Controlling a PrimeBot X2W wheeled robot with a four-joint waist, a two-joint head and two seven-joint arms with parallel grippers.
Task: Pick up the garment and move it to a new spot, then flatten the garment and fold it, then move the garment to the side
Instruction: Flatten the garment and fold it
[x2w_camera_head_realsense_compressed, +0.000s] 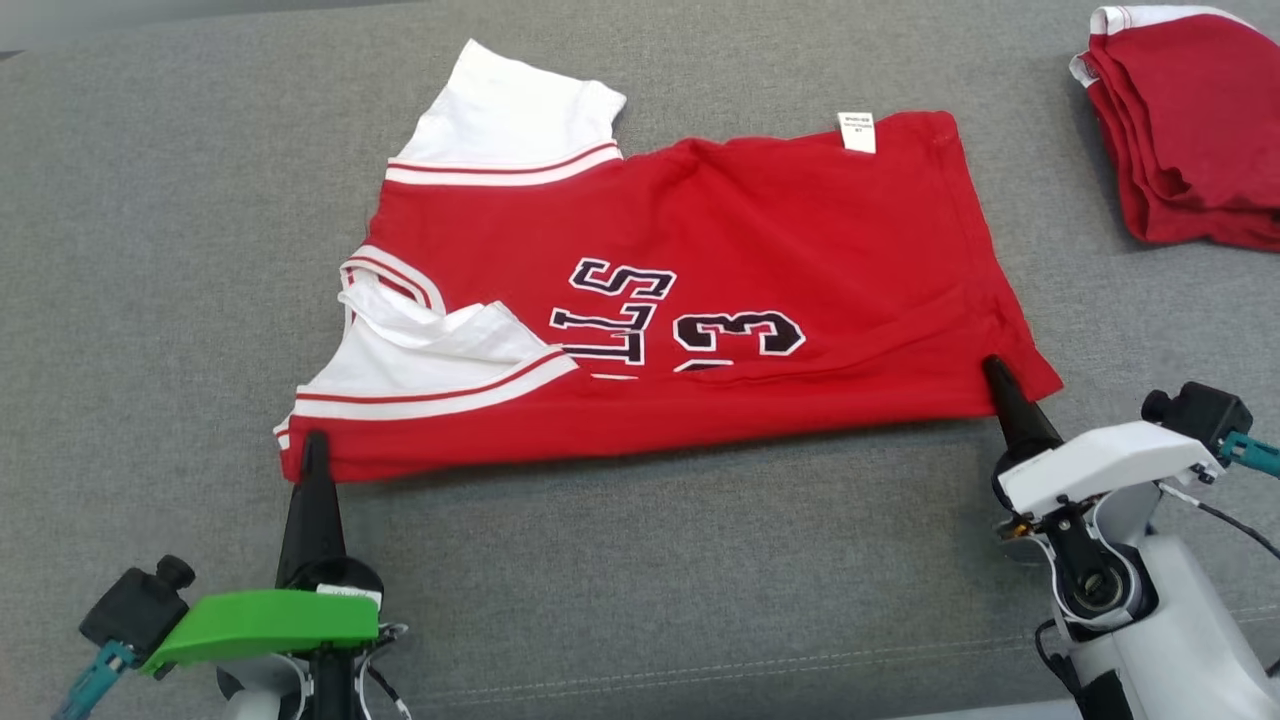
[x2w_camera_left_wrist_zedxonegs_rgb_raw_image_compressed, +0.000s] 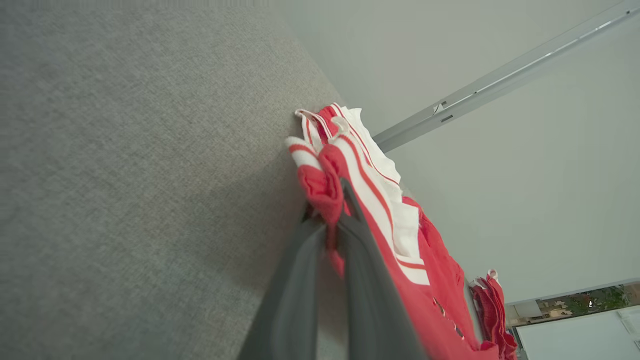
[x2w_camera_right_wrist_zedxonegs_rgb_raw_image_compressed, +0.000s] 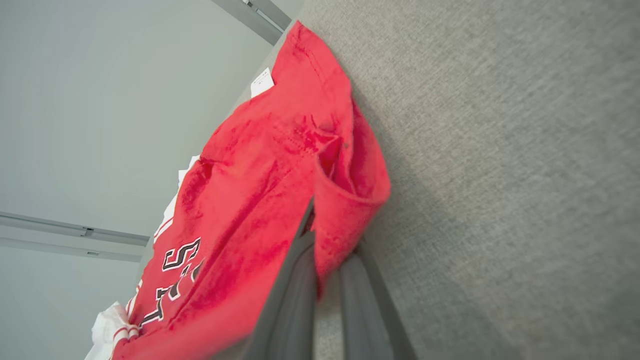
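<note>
The garment (x2w_camera_head_realsense_compressed: 720, 270) is a red jersey with white striped sleeves and dark lettering, lying folded lengthwise on the grey cushion. My left gripper (x2w_camera_head_realsense_compressed: 315, 450) is shut on its near-left corner, by the striped sleeve hem; the left wrist view shows red cloth (x2w_camera_left_wrist_zedxonegs_rgb_raw_image_compressed: 325, 192) pinched between the dark fingers. At the near-right corner my right gripper (x2w_camera_head_realsense_compressed: 1000, 378) is shut on the hem, and the right wrist view shows the red fold (x2w_camera_right_wrist_zedxonegs_rgb_raw_image_compressed: 345, 200) caught between its fingers (x2w_camera_right_wrist_zedxonegs_rgb_raw_image_compressed: 300, 280). A white label (x2w_camera_head_realsense_compressed: 856, 132) sits at the far edge.
A stack of folded red and white garments (x2w_camera_head_realsense_compressed: 1190, 130) lies at the far right of the grey cushion (x2w_camera_head_realsense_compressed: 150, 300). Bare grey fabric stretches to the left of the jersey and along the near edge between my arms.
</note>
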